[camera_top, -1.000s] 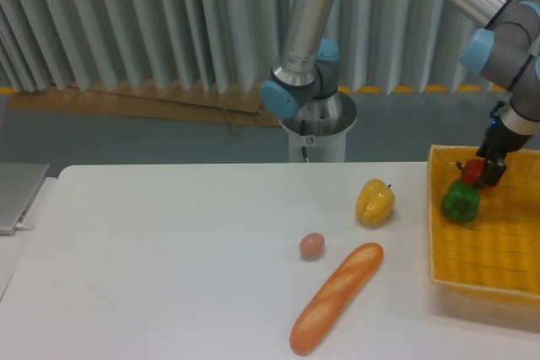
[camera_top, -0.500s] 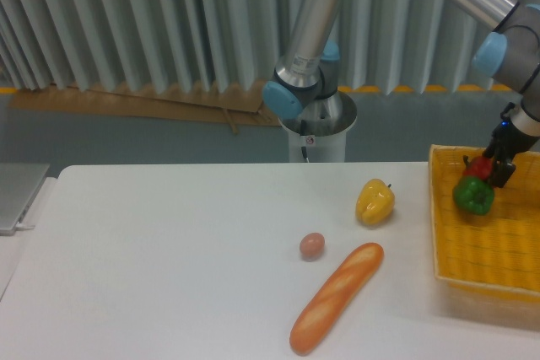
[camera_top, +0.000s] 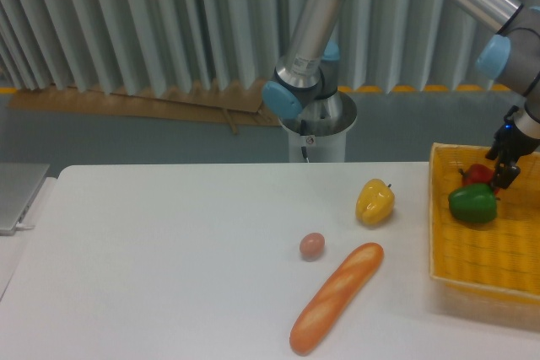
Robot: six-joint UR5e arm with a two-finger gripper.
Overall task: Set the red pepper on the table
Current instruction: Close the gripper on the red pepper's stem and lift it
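The red pepper (camera_top: 476,174) lies in the yellow woven basket (camera_top: 472,250) at the far right, near its back left corner, and only its left part shows. My gripper (camera_top: 506,171) comes down from the upper right and sits right against the pepper's right side. Its dark fingers (camera_top: 509,176) are too small and hidden to show their state. The green pepper (camera_top: 472,205) rests just in front of the red one, touching it. The white table (camera_top: 169,250) spreads out to the left of the basket.
On the table lie a yellow pepper (camera_top: 375,201), a small brown egg (camera_top: 312,245) and a long baguette (camera_top: 336,297). The arm's base (camera_top: 316,124) stands behind the table's far edge. A grey laptop corner (camera_top: 17,196) sits at the left.
My gripper has moved right and slightly down inside the basket. The red pepper moved along with it, and the green pepper shifted right and settled lower.
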